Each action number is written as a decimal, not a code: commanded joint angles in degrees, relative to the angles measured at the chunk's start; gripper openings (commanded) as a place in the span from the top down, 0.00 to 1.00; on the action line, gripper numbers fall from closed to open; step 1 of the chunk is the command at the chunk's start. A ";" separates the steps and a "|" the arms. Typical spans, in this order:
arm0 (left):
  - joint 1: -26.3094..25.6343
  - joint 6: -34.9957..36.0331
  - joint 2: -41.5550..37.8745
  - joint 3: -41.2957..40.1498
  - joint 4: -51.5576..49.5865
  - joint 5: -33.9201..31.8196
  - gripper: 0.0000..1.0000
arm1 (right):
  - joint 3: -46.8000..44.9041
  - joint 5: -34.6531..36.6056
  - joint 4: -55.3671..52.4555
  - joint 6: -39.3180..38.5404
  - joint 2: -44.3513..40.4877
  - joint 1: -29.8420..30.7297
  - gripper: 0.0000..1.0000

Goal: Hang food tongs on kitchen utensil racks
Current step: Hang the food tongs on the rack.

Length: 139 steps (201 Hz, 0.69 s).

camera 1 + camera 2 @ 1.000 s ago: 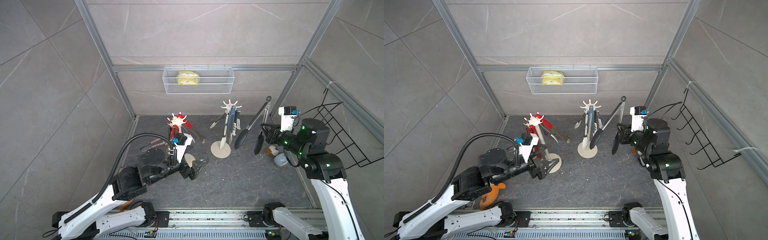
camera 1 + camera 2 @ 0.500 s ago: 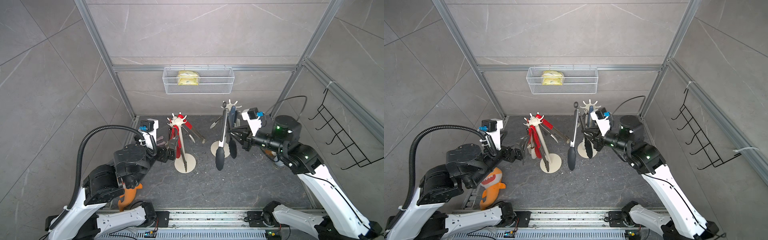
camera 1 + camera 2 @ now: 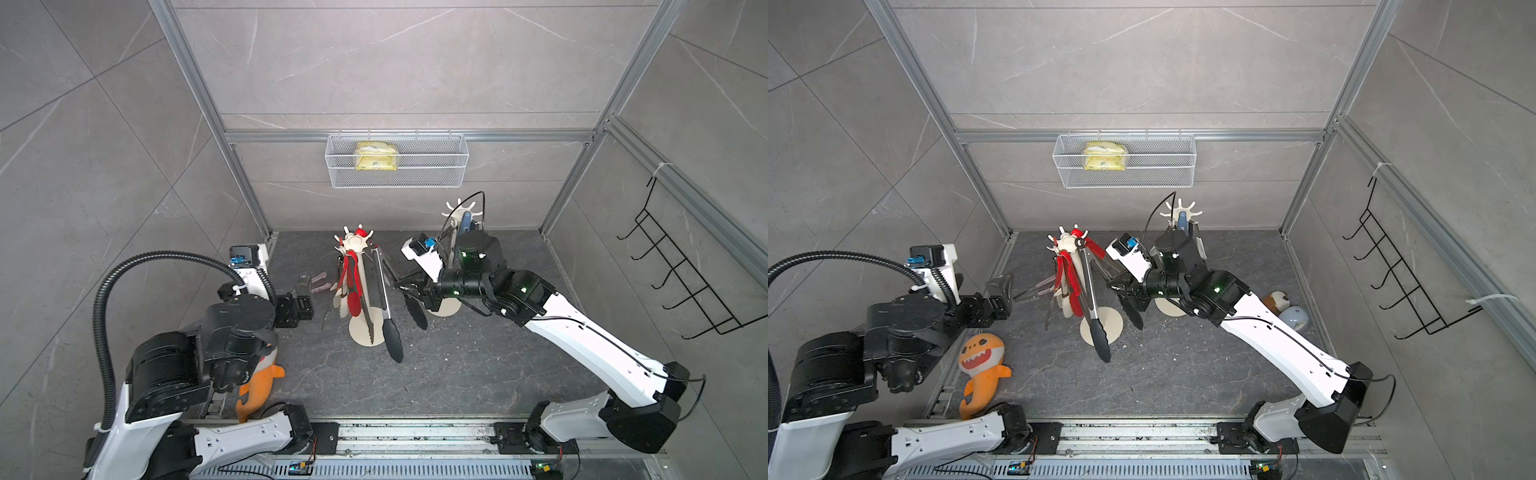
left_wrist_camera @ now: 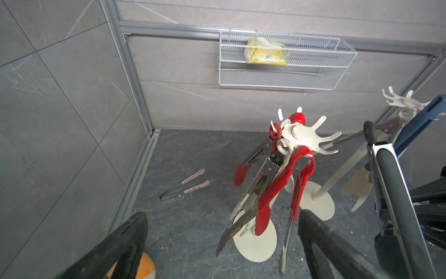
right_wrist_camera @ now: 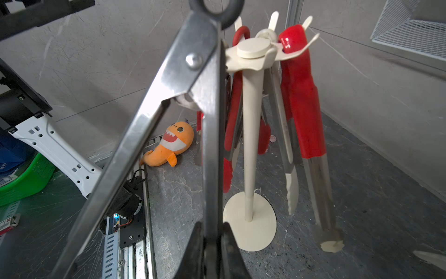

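Right gripper (image 3: pixel 409 289), jaws clamped on long black-tipped steel tongs (image 3: pixel 382 291), has swung over to the crowded cream peg rack (image 3: pixel 357 241). Left gripper (image 3: pixel 305 297) jaws stand apart, empty. Slim pink-tipped tongs (image 4: pixel 185 184) lie unhung on the tabletop (image 3: pixel 457 374).

Four camera views of one scene.
Both top views look down from high at the front over the whole worktop (image 3: pixel 478 374); the left wrist view faces the back wall (image 4: pixel 241 101), the right wrist view sits close; all share the cream rack (image 3: pixel 356 241) (image 3: pixel 1068 243) (image 4: pixel 299 132) (image 5: pixel 251 145).

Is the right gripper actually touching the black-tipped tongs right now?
Touching. The right wrist view shows the right gripper clamped on one steel arm of the black-tipped tongs, with a finger pressed against each side.
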 commanded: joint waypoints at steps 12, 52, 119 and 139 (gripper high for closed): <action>0.73 -4.17 -1.09 -2.62 -1.23 -1.14 0.01 | 2.79 -1.36 2.40 -0.49 1.80 0.70 1.00; 1.02 -7.08 0.78 -1.90 -4.24 0.20 0.01 | 2.53 -2.35 1.52 -0.38 2.49 0.75 1.00; 1.00 -7.31 -0.31 -3.50 -1.91 0.78 0.01 | 1.38 -1.53 0.67 -0.25 3.56 0.72 1.00; 1.00 -6.15 -0.07 -3.78 -0.97 1.39 0.01 | 1.10 -0.76 -0.07 -0.41 3.64 0.74 1.00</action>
